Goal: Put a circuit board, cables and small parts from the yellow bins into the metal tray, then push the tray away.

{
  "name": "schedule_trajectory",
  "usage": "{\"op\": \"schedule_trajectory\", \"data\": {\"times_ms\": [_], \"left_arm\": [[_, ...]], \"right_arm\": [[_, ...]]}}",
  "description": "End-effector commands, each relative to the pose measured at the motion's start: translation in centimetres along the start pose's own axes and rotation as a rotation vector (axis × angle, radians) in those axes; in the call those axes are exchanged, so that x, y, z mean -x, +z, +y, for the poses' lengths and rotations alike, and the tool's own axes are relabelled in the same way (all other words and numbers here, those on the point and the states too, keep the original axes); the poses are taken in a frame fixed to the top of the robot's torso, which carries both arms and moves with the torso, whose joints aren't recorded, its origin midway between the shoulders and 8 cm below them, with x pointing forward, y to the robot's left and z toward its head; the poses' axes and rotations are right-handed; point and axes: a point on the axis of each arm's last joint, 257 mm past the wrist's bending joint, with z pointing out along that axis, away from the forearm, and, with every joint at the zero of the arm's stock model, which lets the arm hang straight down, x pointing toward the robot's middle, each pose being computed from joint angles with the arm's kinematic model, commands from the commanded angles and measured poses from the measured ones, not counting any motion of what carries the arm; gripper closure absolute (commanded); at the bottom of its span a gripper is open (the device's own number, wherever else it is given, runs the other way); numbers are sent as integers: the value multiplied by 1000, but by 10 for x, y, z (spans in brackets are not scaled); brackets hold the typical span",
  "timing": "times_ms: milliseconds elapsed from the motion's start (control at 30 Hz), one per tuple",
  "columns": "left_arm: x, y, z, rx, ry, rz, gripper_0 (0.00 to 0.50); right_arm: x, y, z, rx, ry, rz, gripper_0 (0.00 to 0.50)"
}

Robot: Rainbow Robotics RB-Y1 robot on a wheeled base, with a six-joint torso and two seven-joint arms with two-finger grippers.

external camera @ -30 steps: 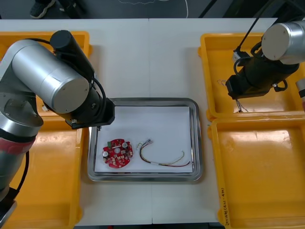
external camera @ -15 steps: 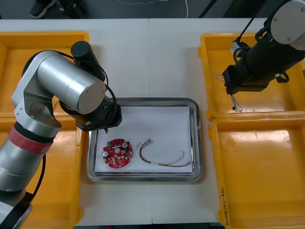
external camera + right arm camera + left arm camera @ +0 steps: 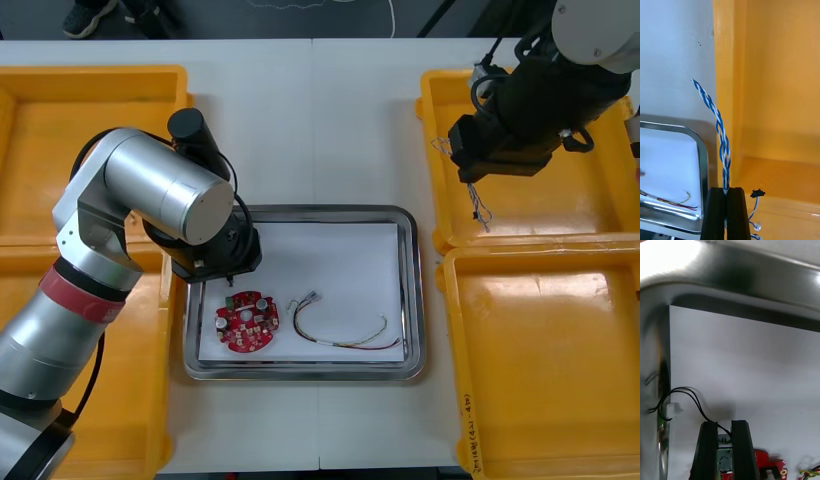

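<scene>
**A small metal part with a black cable, and a twisted cable pinched partway along**

Front view: the right gripper (image 3: 472, 178) hangs over the far right bin (image 3: 600, 215) with a blue-white cable (image 3: 480, 208) dangling from it. The cable looks light and floppy, so it will swing and sag. A hold partway along, as here, lets the rest trail down into the bin. The left gripper (image 3: 228, 280) is low over the tray's left side, just beyond the board (image 3: 247, 322). A red-yellow cable (image 3: 340, 337) lies beside the board. The tray sits on the counter (image 3: 320, 120) between the bins.

Right wrist view: the fingers are closed almost together on the blue-white cable (image 3: 719, 131). Its twisted length stands out past them above the bin's wall (image 3: 726, 93), with the tray corner (image 3: 703, 157) alongside. The twist gives it a little stiffness, and the grip looks firm.

Left wrist view: the left gripper's fingers (image 3: 709, 450) stand a narrow gap apart. A thin black cable (image 3: 692, 399) runs into that gap, and I judge it joined to a small metal part held there. Its white plug (image 3: 672, 410) rests by the tray wall (image 3: 752, 273) on the white liner. This cable is thin, soft and easily snagged, so it is best held by its end. The board (image 3: 763, 465) lies just past the fingers.
</scene>
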Motion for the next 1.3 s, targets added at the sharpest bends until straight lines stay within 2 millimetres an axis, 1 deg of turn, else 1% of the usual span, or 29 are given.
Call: {"op": "schedule_trajectory", "data": {"times_ms": [33,167,233,267,300,333,367,400,433,500,667,833,867,900,1000,1033,1067,1167,1300], "left_arm": [[8,-10,-28,-43,160,-32,500],[7,-10,-29,-46,167,-31,499],[8,-10,-29,-46,166,-33,468],[8,-10,-29,-46,165,-35,348],[9,-10,-29,-46,165,-37,262],[10,-11,-28,-46,162,-40,153],[11,-11,-28,-45,159,-43,97],[11,-11,-28,-45,159,-43,97],[13,-12,-27,-45,155,-48,53],[15,-15,-26,-45,151,-56,41],[16,-28,-19,-34,140,-54,36],[17,-45,-9,-15,144,-61,37],[16,-45,-9,-14,143,-61,36],[17,-52,-5,-11,140,-61,37],[16,-60,-3,-12,144,-62,37],[16,-66,-1,-19,146,-65,36],[17,-68,-1,-24,146,-70,38],[25,-84,-4,-48,159,-113,37],[37,-104,-4,-67,165,-168,37]], "right_arm": [[14,-25,17,-21,-57,-61,500],[12,-23,25,-8,-59,-54,500],[11,-21,25,-12,-60,-49,500],[9,-18,25,-22,-65,-45,500],[9,-17,25,-28,-68,-44,500],[8,-15,24,-40,-72,-42,500],[7,-13,24,-49,-74,-40,500],[7,-13,24,-49,-74,-40,500],[7,-12,22,-59,-74,-41,500],[7,-12,23,-58,-76,-39,500],[5,-12,24,-52,-80,-35,500],[4,-13,28,-43,-94,-34,500],[4,-13,28,-43,-94,-34,500],[4,-13,30,-38,-99,-32,500],[2,-12,33,-32,-107,-29,500],[1,-13,34,-31,-113,-29,500],[1,-13,36,-28,-118,-30,500],[-2,-13,41,-29,-143,-30,500],[-8,-12,51,-27,-188,-26,500]]}}
